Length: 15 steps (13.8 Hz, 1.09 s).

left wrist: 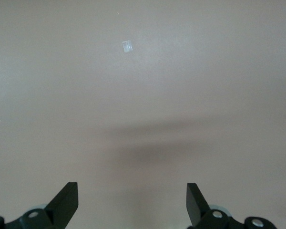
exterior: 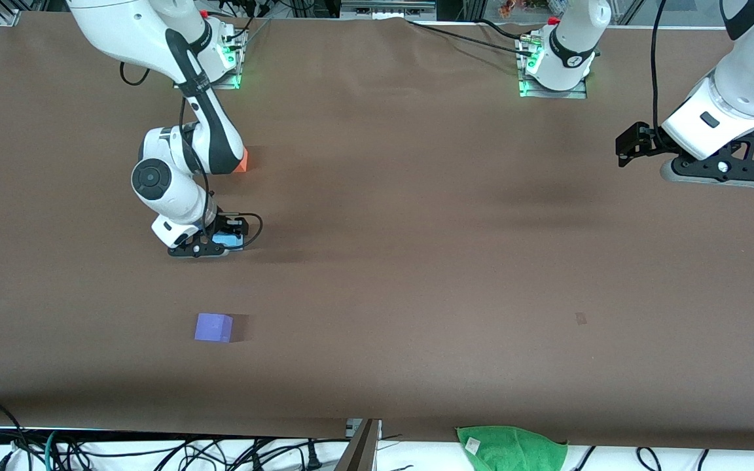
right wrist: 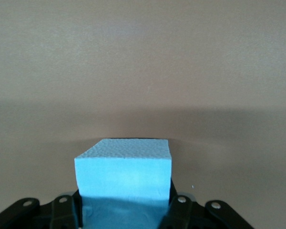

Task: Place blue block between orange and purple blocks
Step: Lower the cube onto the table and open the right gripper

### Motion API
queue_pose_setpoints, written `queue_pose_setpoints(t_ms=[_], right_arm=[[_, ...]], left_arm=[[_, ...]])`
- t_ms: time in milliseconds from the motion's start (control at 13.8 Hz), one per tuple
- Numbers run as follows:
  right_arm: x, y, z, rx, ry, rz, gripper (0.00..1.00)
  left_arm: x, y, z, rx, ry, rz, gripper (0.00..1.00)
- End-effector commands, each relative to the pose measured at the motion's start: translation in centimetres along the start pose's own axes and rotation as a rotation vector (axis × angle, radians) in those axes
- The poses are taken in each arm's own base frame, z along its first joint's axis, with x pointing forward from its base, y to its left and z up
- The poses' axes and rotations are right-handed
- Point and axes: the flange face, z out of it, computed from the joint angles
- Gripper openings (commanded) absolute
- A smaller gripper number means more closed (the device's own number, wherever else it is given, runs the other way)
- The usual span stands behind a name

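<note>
While the blue block (right wrist: 124, 172) is clamped in the right end effector (exterior: 210, 243) low between orange block (exterior: 240, 161) and purple block (exterior: 213, 327), it could get dragged off-line on release. Left end effector (exterior: 717, 171) is parked apart.

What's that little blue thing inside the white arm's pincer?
A light blue block, held between the fingers of the right pincer, low over the brown table. Its underside is hidden, so whether it touches the table cannot be seen.

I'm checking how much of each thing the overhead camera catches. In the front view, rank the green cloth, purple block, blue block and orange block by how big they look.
1. green cloth
2. purple block
3. blue block, half hidden in the right gripper
4. orange block, only a corner showing past the right arm

The blocks' true sizes may match.
</note>
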Motion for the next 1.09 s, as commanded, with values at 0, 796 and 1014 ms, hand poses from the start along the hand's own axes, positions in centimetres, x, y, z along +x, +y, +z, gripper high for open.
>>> queue_pose_setpoints(t_ms=[0,796,1014], right_arm=[[-0.4,0.6,0.5,0.012,0.007,0.013,0.25],[0.1,0.4,-1.0,0.048,0.023,0.050,1.00],[0.2,0.9,-5.4,0.080,0.030,0.069,1.00]], left_arm=[[-0.5,0.2,-0.7,-0.015,-0.006,-0.003,1.00],[-0.5,0.0,-0.7,-0.016,-0.006,-0.006,1.00],[-0.5,0.0,-0.7,-0.017,-0.007,-0.006,1.00]])
